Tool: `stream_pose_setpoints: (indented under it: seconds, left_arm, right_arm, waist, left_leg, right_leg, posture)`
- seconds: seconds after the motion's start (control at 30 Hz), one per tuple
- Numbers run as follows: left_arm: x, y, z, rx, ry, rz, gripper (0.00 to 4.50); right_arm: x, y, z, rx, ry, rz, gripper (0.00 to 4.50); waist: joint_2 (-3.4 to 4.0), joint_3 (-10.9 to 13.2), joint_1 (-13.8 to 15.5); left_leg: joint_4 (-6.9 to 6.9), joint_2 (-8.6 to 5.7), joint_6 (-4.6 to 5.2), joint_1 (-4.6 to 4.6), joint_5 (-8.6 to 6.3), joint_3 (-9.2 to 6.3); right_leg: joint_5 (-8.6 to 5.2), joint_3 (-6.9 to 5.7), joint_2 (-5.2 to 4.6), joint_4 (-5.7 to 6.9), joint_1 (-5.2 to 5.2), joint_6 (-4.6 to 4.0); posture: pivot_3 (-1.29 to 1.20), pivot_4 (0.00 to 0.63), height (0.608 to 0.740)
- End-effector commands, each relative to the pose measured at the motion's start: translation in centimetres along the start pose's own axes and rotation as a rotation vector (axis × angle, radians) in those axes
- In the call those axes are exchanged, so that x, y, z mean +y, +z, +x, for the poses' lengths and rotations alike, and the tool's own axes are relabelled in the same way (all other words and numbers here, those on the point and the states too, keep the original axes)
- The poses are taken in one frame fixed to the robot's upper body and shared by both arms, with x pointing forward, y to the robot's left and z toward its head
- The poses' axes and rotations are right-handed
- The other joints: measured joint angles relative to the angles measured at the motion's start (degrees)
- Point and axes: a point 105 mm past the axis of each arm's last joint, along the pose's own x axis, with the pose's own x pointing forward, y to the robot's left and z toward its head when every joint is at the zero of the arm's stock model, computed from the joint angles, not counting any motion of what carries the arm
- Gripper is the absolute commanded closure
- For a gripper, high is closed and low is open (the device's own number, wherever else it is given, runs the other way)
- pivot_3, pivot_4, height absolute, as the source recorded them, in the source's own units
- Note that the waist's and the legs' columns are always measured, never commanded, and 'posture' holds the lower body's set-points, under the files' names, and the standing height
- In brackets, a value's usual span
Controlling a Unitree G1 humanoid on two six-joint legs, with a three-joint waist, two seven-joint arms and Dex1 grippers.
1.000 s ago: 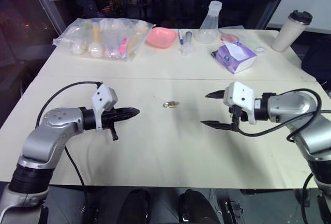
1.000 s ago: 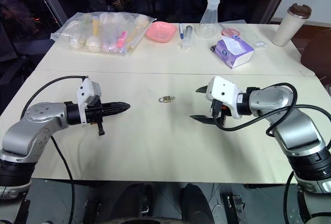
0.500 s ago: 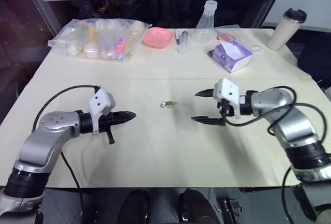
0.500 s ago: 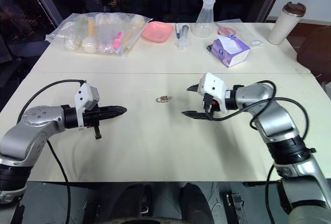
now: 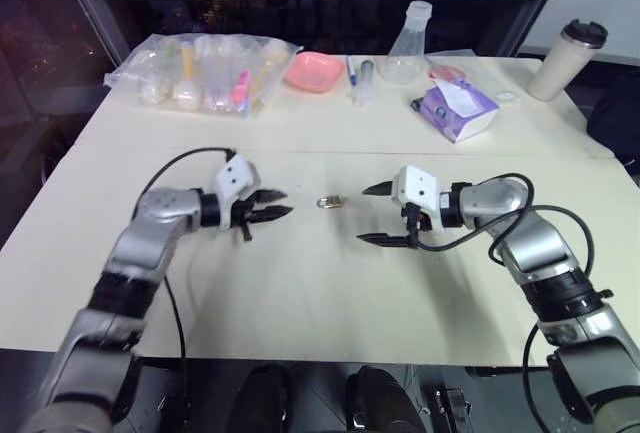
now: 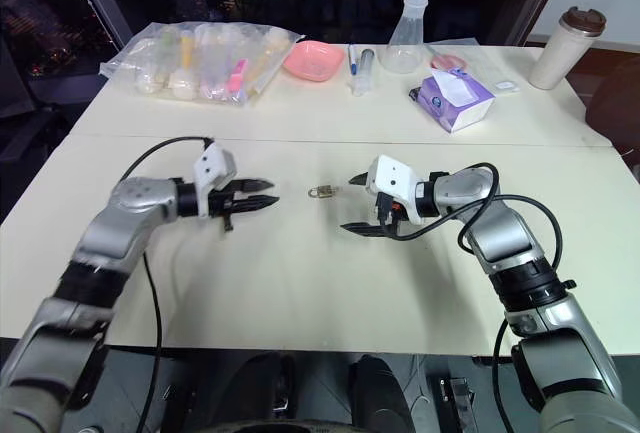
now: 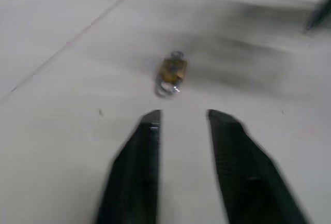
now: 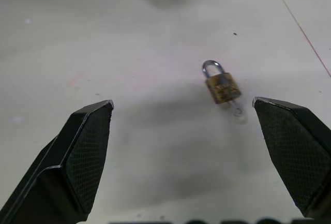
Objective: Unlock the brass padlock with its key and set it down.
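The brass padlock (image 5: 331,202) lies flat on the beige table (image 5: 300,283), between my two grippers. Its silvery shackle is closed, and a small silver key (image 8: 237,110) sticks out of its base. To the padlock's left, my left gripper (image 5: 283,202) points at it from a short way off, its fingers parted and holding nothing. From the right, my right gripper (image 5: 364,215) faces the padlock (image 8: 223,87) with its fingers spread wide and not touching it. In the left wrist view the padlock (image 7: 172,70) lies just beyond the fingertips (image 7: 151,118).
Along the table's far edge stand a clear plastic bag of items (image 5: 200,73), a pink bowl (image 5: 311,71), a glass flask (image 5: 405,48), a purple tissue pack (image 5: 455,111) and a lidded cup (image 5: 565,58). A seam (image 5: 300,151) crosses the table behind the padlock.
My left gripper has moved in toward the padlock and its fingers have parted from shut to open. My right gripper has edged closer to the padlock, still wide open.
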Motion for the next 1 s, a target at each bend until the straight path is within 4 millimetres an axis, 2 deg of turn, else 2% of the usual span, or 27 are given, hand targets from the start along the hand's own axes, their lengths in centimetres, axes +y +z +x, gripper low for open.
stream_pose_setpoints:
  seconds: [0.03,0.13,0.37,0.5,0.77,0.87,1.0]
  left_arm:
    - [1.0,0.5,1.0,-0.023,-0.054,0.018,1.37]
    - [1.2,0.5,2.6,-0.016,-0.114,0.018,0.04]
    - [0.4,-0.9,5.9,0.089,-0.218,0.072,0.04]
    - [-0.2,-1.3,7.8,0.126,-0.211,0.127,0.04]
    - [-0.2,-1.8,9.0,0.154,-0.173,0.134,0.04]
    - [-0.2,-2.5,9.0,0.180,-0.158,0.139,0.85]
    - [-0.1,-3.1,8.8,0.201,-0.143,0.133,2.69]
  right_arm:
    - [-0.1,1.7,-1.0,-0.020,-0.066,-0.053,0.00]
    - [0.4,2.1,-1.4,-0.024,-0.099,-0.044,0.00]
    - [1.2,2.4,-2.3,-0.023,-0.166,-0.006,0.00]
    - [2.2,2.1,-2.7,0.001,-0.188,0.020,0.00]
    - [2.8,2.2,-3.0,0.015,-0.220,0.028,0.00]
    - [2.9,2.4,-3.0,0.015,-0.227,0.026,0.00]
    - [2.8,2.4,-2.9,0.016,-0.234,0.022,0.00]
  waist:
    - [0.00,0.00,-0.13]
    - [0.00,0.00,-0.05]
    - [0.00,0.00,0.20]
    - [-0.01,0.00,0.42]
    - [-0.02,0.01,0.32]
    - [-0.02,0.00,0.38]
    - [-0.03,0.00,0.29]
  left_leg:
    - [-0.01,0.00,0.00,0.00,0.00,0.02]
    - [-0.03,0.02,0.01,0.00,0.00,0.02]
    - [-0.02,0.00,0.03,-0.02,-0.01,0.02]
    - [-0.02,-0.02,0.03,-0.05,-0.02,0.02]
    - [0.00,-0.02,0.05,-0.05,-0.02,0.00]
    - [0.03,-0.03,0.05,-0.03,-0.02,-0.01]
    - [0.04,-0.04,0.05,0.04,-0.02,-0.01]
  right_leg:
    - [0.00,0.02,0.00,0.00,-0.01,0.00]
    - [0.00,0.01,0.04,0.01,-0.04,0.00]
    - [0.00,-0.01,0.06,-0.01,-0.04,0.01]
    - [0.00,0.00,0.04,-0.02,-0.05,0.01]
    - [0.03,0.00,0.05,-0.02,-0.04,0.07]
    - [0.04,-0.01,0.04,-0.02,0.00,0.07]
    - [0.05,-0.01,0.04,-0.02,0.08,0.10]
  posture:
    - [0.00,0.150,0.715]
    - [0.00,0.150,0.715]
    - [0.00,0.150,0.715]
    - [0.00,0.150,0.715]
    - [0.00,0.150,0.715]
    - [0.00,0.150,0.715]
    - [0.00,0.150,0.715]
